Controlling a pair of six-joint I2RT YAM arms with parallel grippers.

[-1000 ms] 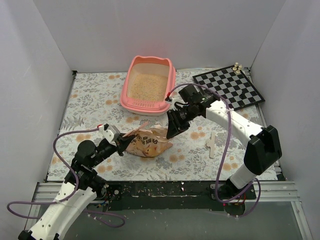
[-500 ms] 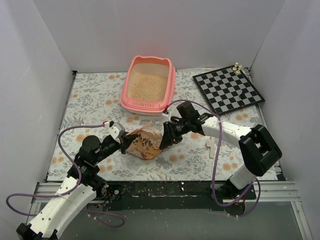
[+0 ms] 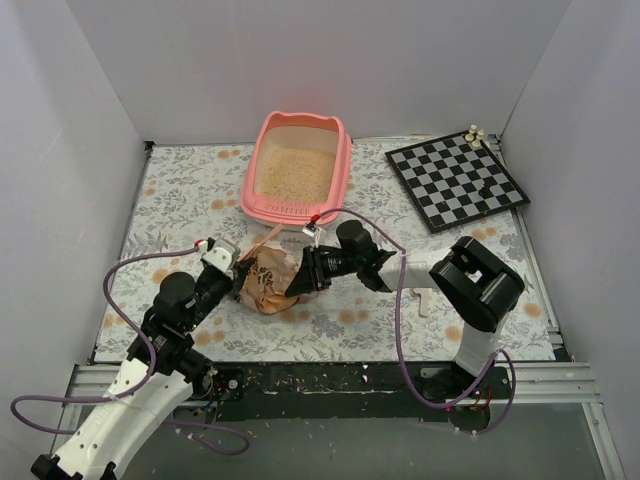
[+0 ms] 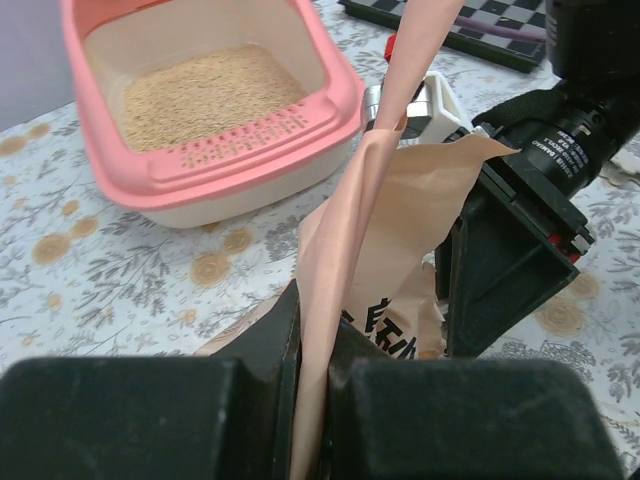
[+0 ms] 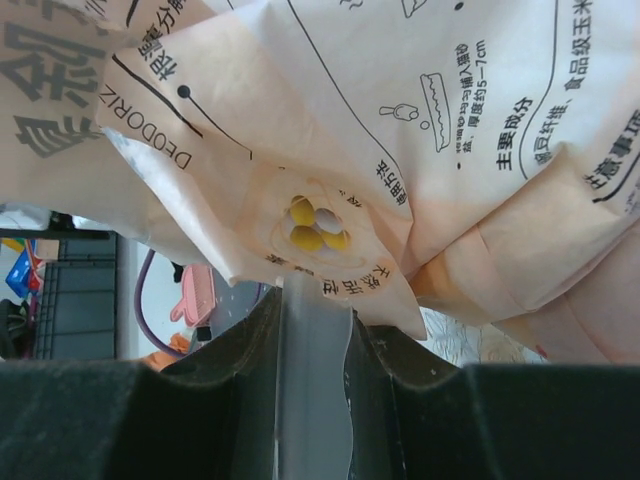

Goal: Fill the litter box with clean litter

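The pink litter box [image 3: 343, 165] stands at the back centre with a layer of pale beige clean litter [image 3: 295, 172] in it; the left wrist view has the litter box [image 4: 235, 172] and clean litter [image 4: 200, 92] too. An orange-tan printed bag [image 3: 262, 285] lies crumpled in front of it. My left gripper [image 3: 238, 274] is shut on an upright flap of the bag [image 4: 345, 260]. My right gripper [image 3: 299, 281] presses against the bag's right side, shut on a clear plastic strip at the bag's edge.
A black-and-white chessboard [image 3: 458, 180] lies at the back right with a few pieces [image 3: 473, 134] at its far corner. A small white cross-shaped part [image 3: 425, 290] rests on the floral cloth partly under the right arm. White walls close in three sides.
My right arm has swung left and low, carrying its gripper against the bag. The bag has bunched up and shifted left. My left gripper still holds the flap.
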